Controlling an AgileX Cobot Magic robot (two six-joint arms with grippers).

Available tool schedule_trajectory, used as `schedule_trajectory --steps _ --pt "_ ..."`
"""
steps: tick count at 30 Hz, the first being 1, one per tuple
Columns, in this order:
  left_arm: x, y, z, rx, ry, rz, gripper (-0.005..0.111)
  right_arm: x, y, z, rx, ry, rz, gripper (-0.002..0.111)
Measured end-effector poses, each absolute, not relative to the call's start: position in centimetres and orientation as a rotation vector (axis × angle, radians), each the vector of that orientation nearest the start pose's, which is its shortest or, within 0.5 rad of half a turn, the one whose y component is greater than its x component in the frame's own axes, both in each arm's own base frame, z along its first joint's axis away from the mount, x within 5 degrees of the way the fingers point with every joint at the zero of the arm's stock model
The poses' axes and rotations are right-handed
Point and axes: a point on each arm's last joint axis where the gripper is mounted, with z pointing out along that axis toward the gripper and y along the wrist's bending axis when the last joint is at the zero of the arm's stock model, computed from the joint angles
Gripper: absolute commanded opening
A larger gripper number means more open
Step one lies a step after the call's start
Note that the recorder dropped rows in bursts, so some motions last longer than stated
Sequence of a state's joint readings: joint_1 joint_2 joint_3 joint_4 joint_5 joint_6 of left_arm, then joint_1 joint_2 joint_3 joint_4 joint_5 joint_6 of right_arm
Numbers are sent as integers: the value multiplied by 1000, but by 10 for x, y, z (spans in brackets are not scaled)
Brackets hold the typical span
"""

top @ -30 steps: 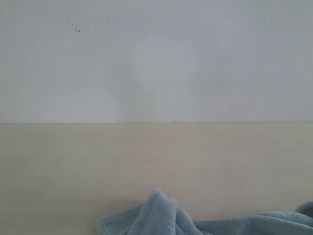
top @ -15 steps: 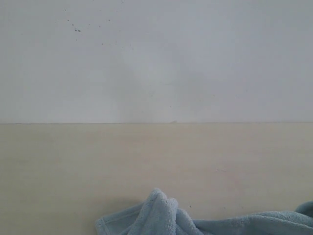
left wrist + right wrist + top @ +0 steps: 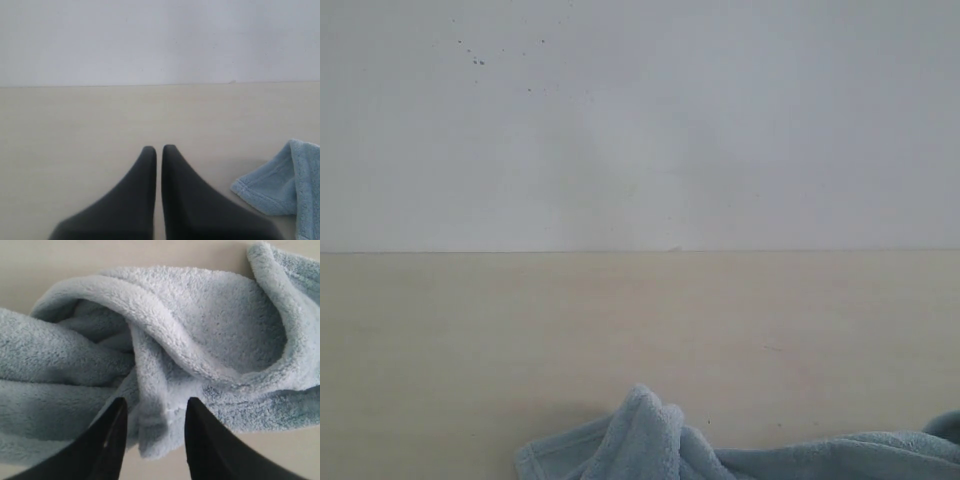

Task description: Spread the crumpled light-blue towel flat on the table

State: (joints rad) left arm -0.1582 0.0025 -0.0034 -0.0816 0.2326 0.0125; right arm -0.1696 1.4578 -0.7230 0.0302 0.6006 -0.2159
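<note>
1. Along the near edge of the wide pale beige wood-look table, the crumpled light-blue fluffy terry-cloth towel lies bunched, its length running left to right.
2. The right gripper is directly over it, black jaws parted astride a raised fold; contact cannot be told.
3. The left gripper is closed and empty over bare table, with a hemmed towel corner apart to its right.
4. The right arm looks nearer.
5. Thick, soft pile; deep overlapping folds.

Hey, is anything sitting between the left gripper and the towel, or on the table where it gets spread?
Nothing visible. Only bare table lies between the shut left gripper and the hemmed corner of the towel, and the surface beyond it shows nothing either.
</note>
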Motion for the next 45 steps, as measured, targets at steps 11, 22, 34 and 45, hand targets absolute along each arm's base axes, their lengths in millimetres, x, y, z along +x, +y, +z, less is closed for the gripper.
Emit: schedule_trajectory --steps 11,22,34,45 --pt "55 -10 193 92 1715 -183 4 251 -43 176 -57 2841 -76 36" --pt "55 -10 193 92 1715 -183 4 253 -43 171 -66 2851 -81 1" --pt "55 -10 193 92 1715 -183 4 252 -44 177 -73 2821 -95 1" --pt "55 -10 193 92 1715 -183 4 242 -42 199 -67 2781 -108 1"
